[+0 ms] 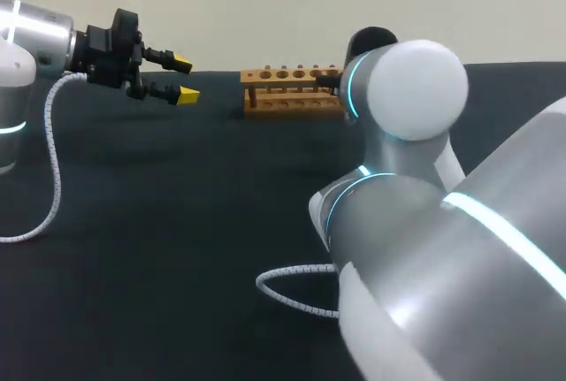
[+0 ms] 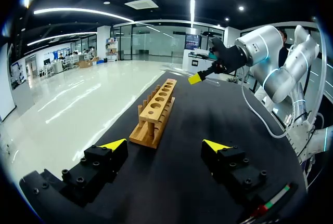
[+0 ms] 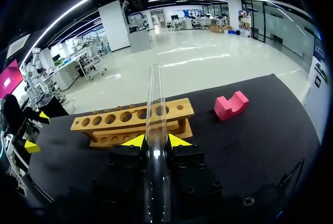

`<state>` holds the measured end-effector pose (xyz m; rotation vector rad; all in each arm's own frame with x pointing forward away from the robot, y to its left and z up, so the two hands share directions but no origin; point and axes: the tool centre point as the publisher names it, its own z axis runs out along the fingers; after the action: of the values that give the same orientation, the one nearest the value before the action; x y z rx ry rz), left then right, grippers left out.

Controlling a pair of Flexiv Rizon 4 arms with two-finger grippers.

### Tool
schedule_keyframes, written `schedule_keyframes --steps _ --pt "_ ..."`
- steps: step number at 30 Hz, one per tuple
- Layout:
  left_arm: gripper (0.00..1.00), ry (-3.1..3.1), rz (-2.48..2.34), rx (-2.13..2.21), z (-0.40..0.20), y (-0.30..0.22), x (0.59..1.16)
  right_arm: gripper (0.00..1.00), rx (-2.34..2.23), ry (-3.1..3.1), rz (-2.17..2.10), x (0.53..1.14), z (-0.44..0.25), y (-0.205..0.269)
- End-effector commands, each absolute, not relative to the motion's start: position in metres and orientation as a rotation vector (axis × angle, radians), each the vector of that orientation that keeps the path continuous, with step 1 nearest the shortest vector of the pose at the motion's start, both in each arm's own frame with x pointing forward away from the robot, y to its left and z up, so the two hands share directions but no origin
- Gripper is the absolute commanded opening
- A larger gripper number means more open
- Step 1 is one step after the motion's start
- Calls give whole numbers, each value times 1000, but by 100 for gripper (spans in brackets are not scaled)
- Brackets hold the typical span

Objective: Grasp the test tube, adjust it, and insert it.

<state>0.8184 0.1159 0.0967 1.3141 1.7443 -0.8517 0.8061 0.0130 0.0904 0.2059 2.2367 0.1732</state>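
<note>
One clear glass test tube [image 3: 155, 104] lies lengthwise between the right gripper's [image 3: 156, 141] yellow tips. Both fingers press it from either side, so it is firmly clamped. Its far end points at the wooden test tube rack [image 3: 130, 121] just ahead. A pink notched block [image 3: 230, 105] sits on the black table [image 1: 177, 240] near one end of the rack. The left gripper [image 1: 183, 80] hangs above the table, fingers spread wide and holding nothing, well apart from the rack.

Silver arms [image 1: 495, 257], cyan rings [image 1: 350, 89], ylw-tipped fingers [image 1: 181, 64]
</note>
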Motion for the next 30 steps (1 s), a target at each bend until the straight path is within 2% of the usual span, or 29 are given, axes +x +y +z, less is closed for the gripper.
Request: schedule_keyframes --steps 1,30 --pt "100 1740 -849 1312 96 116 817 0 276 2245 41 808 87 22" --pt "100 1740 -849 1312 96 116 817 0 171 2235 202 808 68 49"
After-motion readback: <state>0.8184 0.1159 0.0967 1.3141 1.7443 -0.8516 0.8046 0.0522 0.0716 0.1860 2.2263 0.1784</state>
